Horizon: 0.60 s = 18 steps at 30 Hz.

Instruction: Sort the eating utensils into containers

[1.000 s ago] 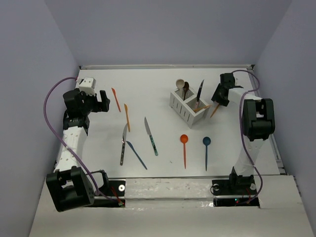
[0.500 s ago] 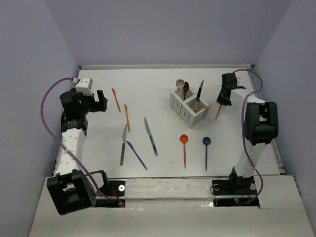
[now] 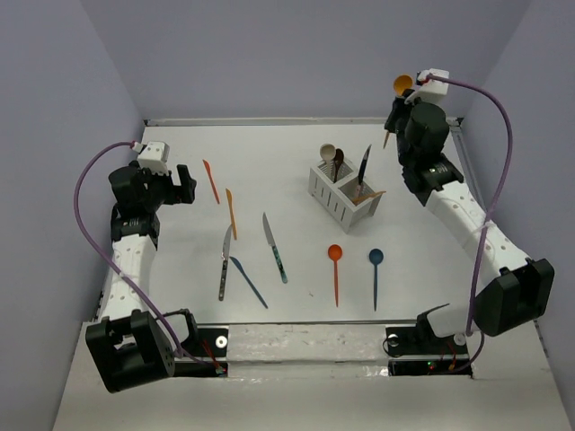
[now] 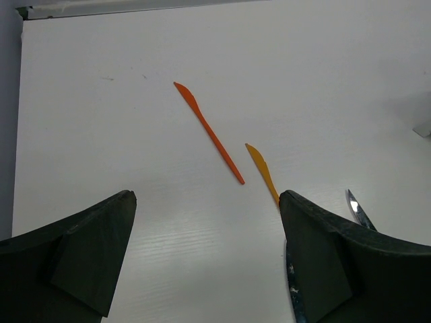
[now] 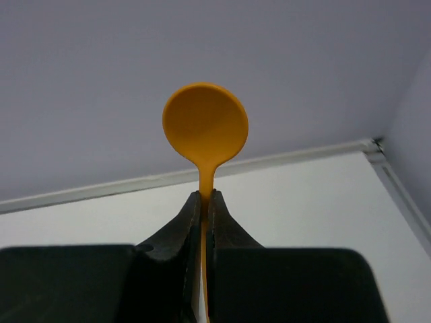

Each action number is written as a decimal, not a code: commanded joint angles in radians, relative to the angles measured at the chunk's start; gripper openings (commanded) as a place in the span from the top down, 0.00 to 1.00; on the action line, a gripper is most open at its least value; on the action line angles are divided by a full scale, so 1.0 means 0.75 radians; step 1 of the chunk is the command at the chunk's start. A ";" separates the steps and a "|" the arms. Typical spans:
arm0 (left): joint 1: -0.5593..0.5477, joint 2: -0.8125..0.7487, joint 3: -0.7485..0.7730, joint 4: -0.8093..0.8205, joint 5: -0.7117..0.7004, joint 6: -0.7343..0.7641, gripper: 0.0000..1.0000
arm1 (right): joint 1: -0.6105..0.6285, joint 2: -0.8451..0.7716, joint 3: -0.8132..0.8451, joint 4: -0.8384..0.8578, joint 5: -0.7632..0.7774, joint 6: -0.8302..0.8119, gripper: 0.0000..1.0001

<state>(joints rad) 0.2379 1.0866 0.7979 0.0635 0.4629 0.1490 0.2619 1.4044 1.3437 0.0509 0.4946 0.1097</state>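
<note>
My right gripper [image 3: 398, 101] is raised at the back right, above and behind the white two-compartment caddy [image 3: 328, 199]. It is shut on the handle of an orange spoon [image 5: 205, 124], whose bowl [image 3: 402, 84] points up. The caddy holds a beige spoon [image 3: 328, 152], a brown spoon, a dark knife [image 3: 364, 166] and an orange piece. My left gripper [image 4: 205, 196] hangs open and holds nothing, at the back left next to an orange knife [image 4: 209, 132] and a yellow knife [image 4: 262, 171]. On the table lie silver knives [image 3: 225, 260] [image 3: 276, 247], a blue knife [image 3: 248, 281], an orange spoon [image 3: 335, 272] and a blue spoon [image 3: 375, 277].
Grey walls close the table [image 3: 269, 148] at the back and both sides. A raised rail [image 3: 481, 220] runs down the right edge. Purple cables [image 3: 85, 202] loop off both arms. The arm bases [image 3: 422, 341] stand at the near edge.
My right gripper closed on the orange spoon lying right of the caddy and lifted it up and back, the arm stretching out. My left arm hardly moved.
</note>
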 commanded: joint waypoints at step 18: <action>0.031 -0.027 -0.010 0.046 0.025 0.026 0.01 | 0.301 0.418 -0.159 0.636 -0.228 0.048 1.00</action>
<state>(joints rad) 0.2550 1.0645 0.7933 0.0635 0.4637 0.1570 0.4664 1.7382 1.2434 0.3912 0.3344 0.0937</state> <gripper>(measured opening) 0.989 0.041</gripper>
